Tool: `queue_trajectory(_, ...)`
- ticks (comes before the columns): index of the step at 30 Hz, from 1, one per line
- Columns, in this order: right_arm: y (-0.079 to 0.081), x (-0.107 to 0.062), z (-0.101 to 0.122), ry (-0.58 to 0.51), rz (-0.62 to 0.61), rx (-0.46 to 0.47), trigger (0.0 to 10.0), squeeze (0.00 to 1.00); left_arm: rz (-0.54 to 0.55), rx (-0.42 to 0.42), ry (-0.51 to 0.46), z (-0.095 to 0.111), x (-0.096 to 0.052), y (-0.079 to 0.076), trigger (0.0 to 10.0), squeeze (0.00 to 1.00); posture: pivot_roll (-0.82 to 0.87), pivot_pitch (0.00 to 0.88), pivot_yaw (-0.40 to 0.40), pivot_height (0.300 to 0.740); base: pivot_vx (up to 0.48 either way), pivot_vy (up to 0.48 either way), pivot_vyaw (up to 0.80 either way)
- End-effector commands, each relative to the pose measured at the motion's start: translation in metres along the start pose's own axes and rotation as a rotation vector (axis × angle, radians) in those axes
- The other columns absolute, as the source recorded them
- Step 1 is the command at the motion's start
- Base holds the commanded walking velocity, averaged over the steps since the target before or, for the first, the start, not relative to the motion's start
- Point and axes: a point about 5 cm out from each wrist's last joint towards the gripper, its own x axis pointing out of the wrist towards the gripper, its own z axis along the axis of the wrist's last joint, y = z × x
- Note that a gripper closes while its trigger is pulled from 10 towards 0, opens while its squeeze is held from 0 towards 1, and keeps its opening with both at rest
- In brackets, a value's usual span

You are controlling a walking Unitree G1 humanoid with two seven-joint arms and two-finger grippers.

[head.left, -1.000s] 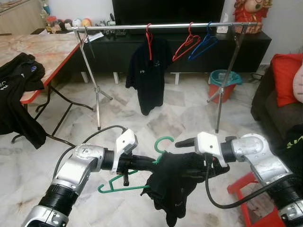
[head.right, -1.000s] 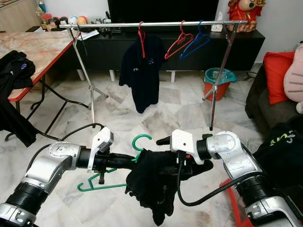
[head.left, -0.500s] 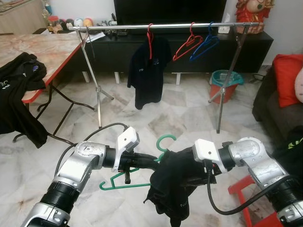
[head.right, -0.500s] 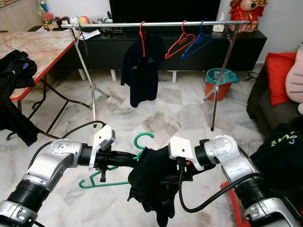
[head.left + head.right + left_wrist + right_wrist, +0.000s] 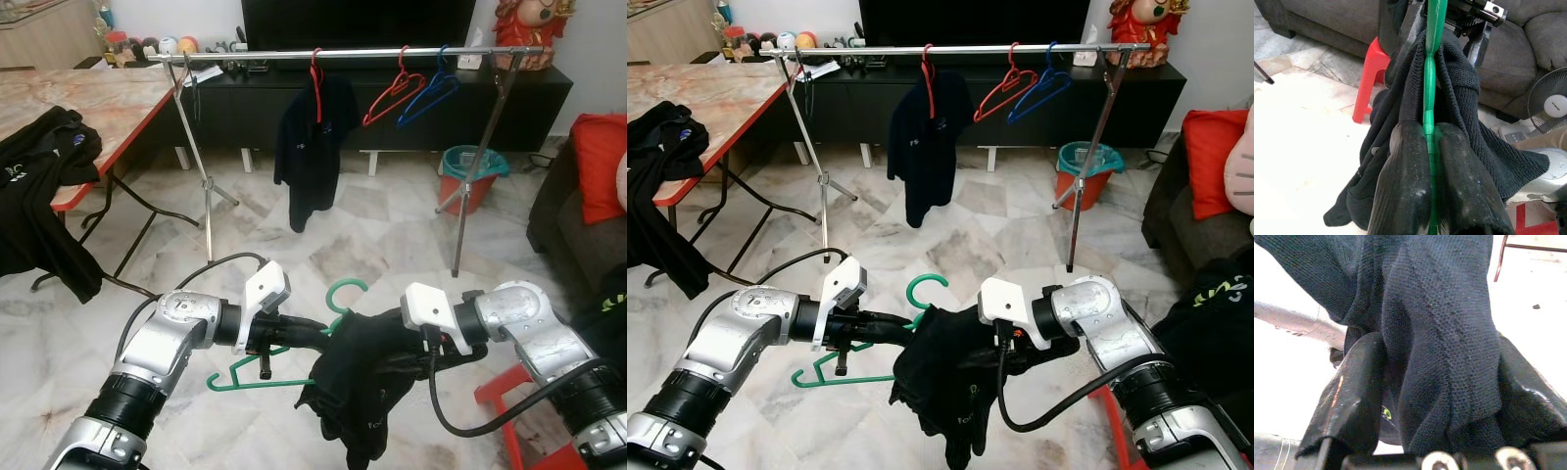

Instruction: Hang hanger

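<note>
**Left gripper clamped on green hanger, right gripper open around black shirt, rack not reached**

Left gripper [image 5: 1427, 147]: fingers pinched tight on the green hanger [image 5: 257, 382], bar squeezed between the two pads in the left wrist view. Hanger sits low centre in the head views, hook [image 5: 343, 290] pointing up toward 12 o'clock, its bottom bar running off toward 9 o'clock below the left forearm.

Right gripper [image 5: 1440, 396]: fingers wide open around a bunched fold of the black shirt [image 5: 367, 377]; the right wrist view shows knit fabric loose between both pads. Shirt is draped over the hanger's right end and hangs down toward 6 o'clock between the two grippers.

Clothes rack [image 5: 333, 54] stands well apart at 12 o'clock, in front of the dark TV cabinet [image 5: 549, 98]. On its rail: a red hanger carrying a black shirt [image 5: 312, 147], then an empty red hanger [image 5: 394, 93] and a blue hanger [image 5: 436, 88] toward 1 o'clock.

Marble-top table [image 5: 108, 98] at 10 o'clock with dark clothing [image 5: 44, 206] hanging over its edge. Teal-and-orange bucket [image 5: 472, 174] by the rack's right leg. Red stool [image 5: 514, 421] at 4 o'clock below the right arm.
</note>
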Motion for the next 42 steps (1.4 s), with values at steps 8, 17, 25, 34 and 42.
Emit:
queue_trajectory(8, 0.0034, 0.0058, 0.0026, -0.013, 0.043, 0.001, 0.0, 0.0, 0.002, 0.054, -0.02, 0.0142, -0.0002, 0.0042, 10.0, 0.0, 0.0, 0.0, 0.043, 0.74, 0.0, 0.0, 0.0)
queue_trajectory(17, 0.0052, 0.0091, 0.0037, -0.022, 0.048, 0.001, 0.0, 0.0, 0.0, 0.056, -0.019, 0.0142, -0.0004, 0.0046, 10.0, 0.0, 0.0, 0.0, 0.046, 0.74, 0.0, 0.0, 0.0)
queue_trajectory(25, 0.0053, 0.0101, 0.0034, -0.014, 0.046, -0.003, 0.0, 0.0, 0.002, 0.061, -0.012, 0.0134, -0.0012, 0.0047, 10.0, 0.0, 0.0, 0.0, 0.048, 0.74, 0.0, 0.0, 0.0)
queue_trajectory(34, 0.0067, 0.0117, 0.002, -0.008, 0.049, -0.004, 0.0, 0.0, 0.004, 0.071, 0.008, 0.011, -0.0012, 0.0053, 10.0, 0.36, 0.0, 0.0, 0.056, 0.74, 0.0, 0.0, 0.0)
queue_trajectory(42, 0.007, 0.0137, -0.0021, 0.01, 0.044, -0.002, 0.0, 0.0, 0.002, 0.066, 0.012, 0.0108, -0.0037, 0.0062, 10.0, 1.0, 0.0, 0.0, 0.061, 0.74, 0.0, 0.0, 0.0)
